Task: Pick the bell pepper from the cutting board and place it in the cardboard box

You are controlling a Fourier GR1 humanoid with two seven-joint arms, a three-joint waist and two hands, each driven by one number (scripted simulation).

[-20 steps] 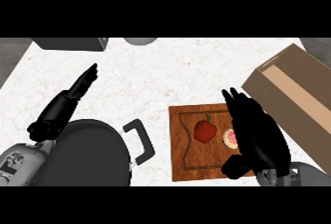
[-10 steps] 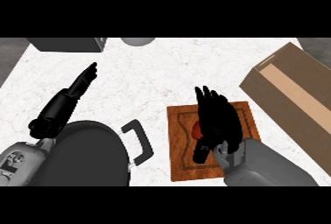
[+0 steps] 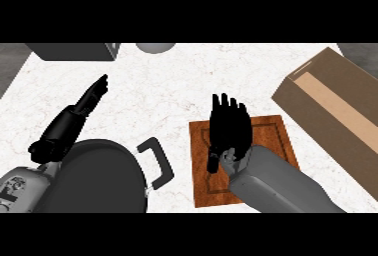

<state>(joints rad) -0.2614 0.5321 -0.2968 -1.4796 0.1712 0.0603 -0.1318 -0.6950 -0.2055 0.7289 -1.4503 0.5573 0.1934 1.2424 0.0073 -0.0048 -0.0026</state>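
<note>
Seen steeply from above: one white marbled counter. At lower centre, one brown wooden board, lying flat. Over the board's left half, one right hand, black, fingers straight and together, pointing toward the far edge, with a grey forearm running down to the lower right. No pepper visible anywhere; possibly hidden beneath that hand, but impossible to tell, and nothing seen clasped in it. To the right, well apart from the hand, one open cardboard box, long and set at a slant, just beside the board's upper right corner, its pale inside showing. At the left, one left hand, black, fingers straight and close together, pointing up and to the right, resting over the counter and holding nothing. Below it, at lower left, one dark round pan with one black loop handle sticking out toward the board. Along the far edge, one dark grey block at upper left and one grey rounded object next to it, both cut off by the view's edge.
</note>
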